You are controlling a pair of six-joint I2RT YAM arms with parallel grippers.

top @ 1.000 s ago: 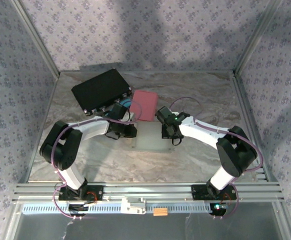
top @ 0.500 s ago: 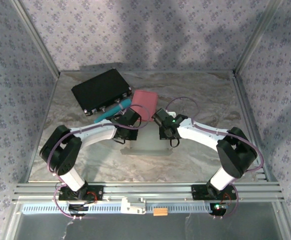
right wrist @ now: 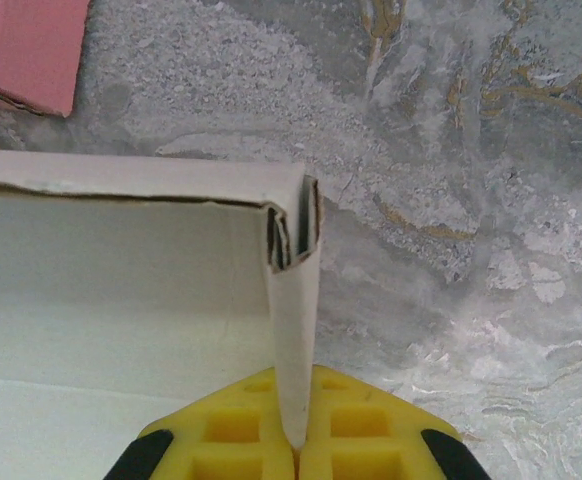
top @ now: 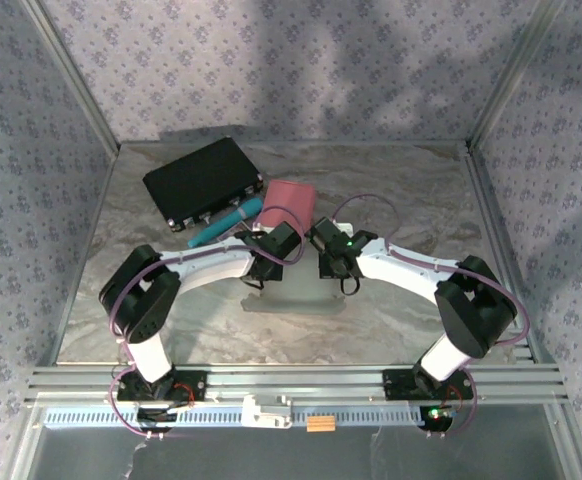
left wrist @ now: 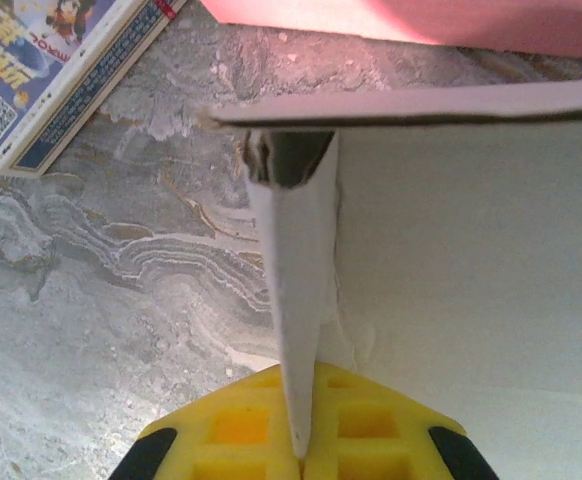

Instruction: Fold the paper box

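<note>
The white paper box (top: 296, 290) lies open on the marble table between the two arms. Its left side wall (left wrist: 296, 300) stands upright, pinched between the yellow pads of my left gripper (left wrist: 301, 450), which is shut on it. Over on the box's right side, the folded wall (right wrist: 293, 330) is clamped the same way by my right gripper (right wrist: 296, 445). The back wall (right wrist: 131, 175) runs across the top of the box floor (right wrist: 101, 330). In the top view, the left gripper (top: 267, 268) and the right gripper (top: 333, 268) sit at the box's two far corners.
A pink box (top: 289, 207) lies just behind the white box. A black case (top: 201, 182) sits at the back left, with a teal tube (top: 226, 222) by it. A printed blue carton (left wrist: 61, 70) lies left of the left gripper. Patterned walls enclose the table.
The left gripper turned nearly in place at the box's left wall and shut on it. The teal tube came into view. The right gripper kept its hold.
</note>
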